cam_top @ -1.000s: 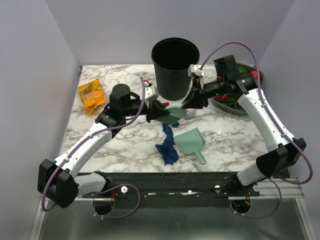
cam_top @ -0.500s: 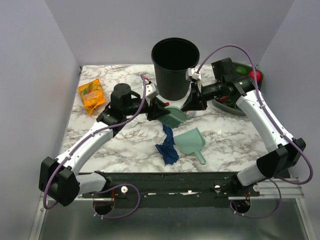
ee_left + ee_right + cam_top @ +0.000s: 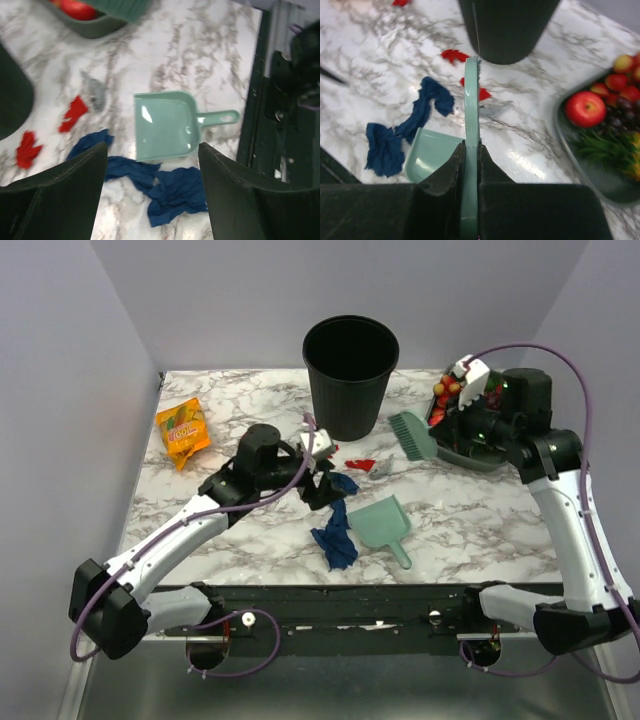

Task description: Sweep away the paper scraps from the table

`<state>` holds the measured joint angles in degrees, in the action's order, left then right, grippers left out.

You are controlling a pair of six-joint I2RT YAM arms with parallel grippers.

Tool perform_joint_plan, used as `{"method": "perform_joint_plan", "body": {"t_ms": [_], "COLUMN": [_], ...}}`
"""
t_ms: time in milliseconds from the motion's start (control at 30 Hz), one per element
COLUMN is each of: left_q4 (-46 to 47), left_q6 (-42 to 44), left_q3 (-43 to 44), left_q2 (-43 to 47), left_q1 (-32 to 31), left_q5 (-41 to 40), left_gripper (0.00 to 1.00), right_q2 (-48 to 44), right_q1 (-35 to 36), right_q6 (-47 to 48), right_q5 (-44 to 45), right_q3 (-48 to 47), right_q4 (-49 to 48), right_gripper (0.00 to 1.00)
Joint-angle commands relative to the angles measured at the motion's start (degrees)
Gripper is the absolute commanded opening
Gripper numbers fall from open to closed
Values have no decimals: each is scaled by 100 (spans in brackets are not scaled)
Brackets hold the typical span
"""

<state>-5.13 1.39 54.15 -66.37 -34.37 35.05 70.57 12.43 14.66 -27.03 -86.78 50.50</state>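
Table near edge first: blue cloth lies closest to the dark front strip. Teal dustpan touches its right side, handle pointing at that edge, mouth facing the far side. Bare marble runs from the pan to the right edge.

Left gripper hovers over the cloth's far end, jaws spread wide, nothing between them.

Paper scraps: at least 2 red bits on the marble just past that gripper, between it and the black bin. Grey scrap lies right beside them. All sit mid-table, well away from every edge.

Right gripper is clenched on the teal brush, which shows edge-on in the right wrist view, pointing at the bin. From above, the brush sits between the bin and the fruit tray at the far right.

Orange packet lies far left, near the left edge, with open marble between it and the left arm.
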Motion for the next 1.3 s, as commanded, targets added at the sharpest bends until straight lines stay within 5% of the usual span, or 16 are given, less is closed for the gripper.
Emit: {"method": "perform_joint_plan", "body": {"t_ms": [0,267,667,800,1133,1267], "left_q4": [-840,-1061,-1236,-1377,-1728,-2115], "left_q6": [1010,2014,2199,2208,2471,2603], "left_q3": [121,578,1826,2029,1933,2186], "left_q2": [-402,-1973,-3970,-4270,-4139,-4418], "left_q1": [-894,-2107,-2557,-2601,-2645,-2645], "left_q5": [-147,-340,-612,-876,-1193,-1369], "left_gripper": [80,77,61,49,48,36], "right_q2": [-648,-1325,-2108,-2152,-2143,-2117], "right_q1": [-144,-285,-372,-381,-416,-425], "right_q6": [-955,-1343,-1228,-1254,-1263,-1272], "right_q5": [1559,1648,2026,1991,1771,1727], "right_q3": [372,426,768,751,803,900], "right_q4": [-717,-788,-726,-691,-770,-884], "right_gripper": [1,1,1,1,1,1]}}
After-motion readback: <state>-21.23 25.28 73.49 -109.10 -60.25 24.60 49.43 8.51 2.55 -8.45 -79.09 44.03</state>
